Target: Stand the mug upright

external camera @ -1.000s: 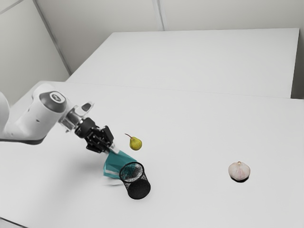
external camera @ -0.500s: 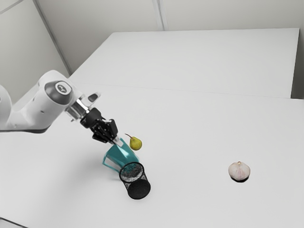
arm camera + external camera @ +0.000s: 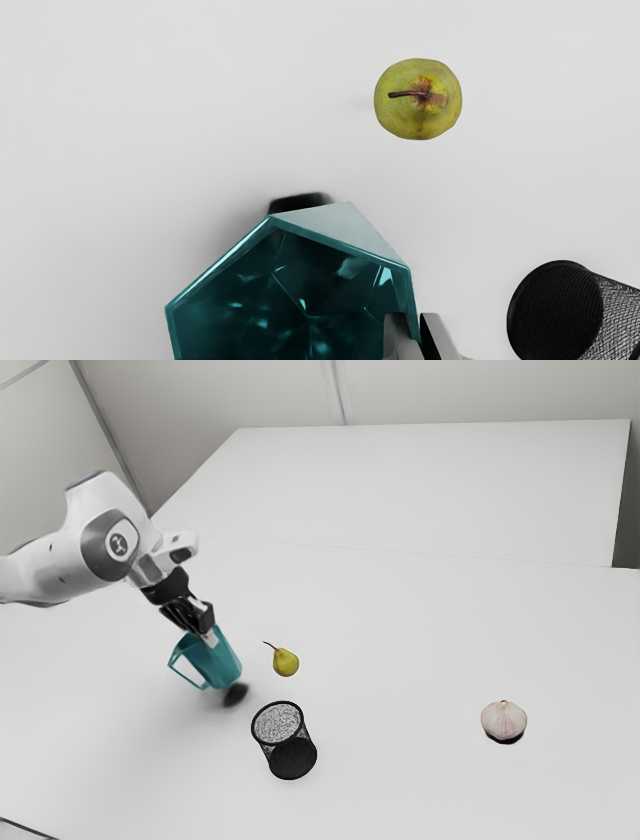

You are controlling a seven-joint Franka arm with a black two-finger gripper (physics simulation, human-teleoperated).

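Gripper (image 3: 416, 322) pinching wall of mug (image 3: 213, 661) near rim, one tip inside, presumably so base can swing under. Mug mouth-up, tilted, seemingly raised off tabletop (image 3: 400, 650). Exterior view: pear (image 3: 286, 662) at mug's three o'clock; mesh cup (image 3: 292, 756) between four and five, apart.

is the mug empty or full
Empty: inside the mug, the wrist view shows bare teal facets and one finger of the pincer, no contents.
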